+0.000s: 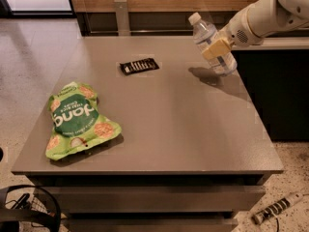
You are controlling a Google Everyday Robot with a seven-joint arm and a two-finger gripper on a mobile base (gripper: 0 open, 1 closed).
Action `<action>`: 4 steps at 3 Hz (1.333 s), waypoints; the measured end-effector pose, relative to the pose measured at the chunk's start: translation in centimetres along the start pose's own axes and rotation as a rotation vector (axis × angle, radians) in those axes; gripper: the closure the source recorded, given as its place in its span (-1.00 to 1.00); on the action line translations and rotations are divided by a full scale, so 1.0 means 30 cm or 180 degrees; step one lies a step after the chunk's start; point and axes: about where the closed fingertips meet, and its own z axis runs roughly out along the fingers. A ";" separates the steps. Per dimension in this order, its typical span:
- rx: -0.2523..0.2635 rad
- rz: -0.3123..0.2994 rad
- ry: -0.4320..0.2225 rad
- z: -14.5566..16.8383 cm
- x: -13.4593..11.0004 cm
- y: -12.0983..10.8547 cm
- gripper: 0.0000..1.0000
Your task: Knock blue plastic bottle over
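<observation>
Leaning cap-left, bottle [205, 35] in jaws above table [169, 129] far-right.

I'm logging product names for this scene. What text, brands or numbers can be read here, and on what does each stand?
"dang" (second letter uncertain): large white letters on the green snack bag; its smaller print is too blurred to read.
Blue plastic bottle, tilted at the gripper over the far right of the table: label unreadable.
Flat black item: pale marks, too blurred to read.

Tool [217, 50] clamped, raised at far right.
</observation>
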 end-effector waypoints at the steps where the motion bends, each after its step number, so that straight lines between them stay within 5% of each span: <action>1: -0.0222 -0.0048 0.0154 0.068 0.020 0.029 1.00; 4: -0.0605 -0.0209 0.0475 0.179 0.059 0.091 1.00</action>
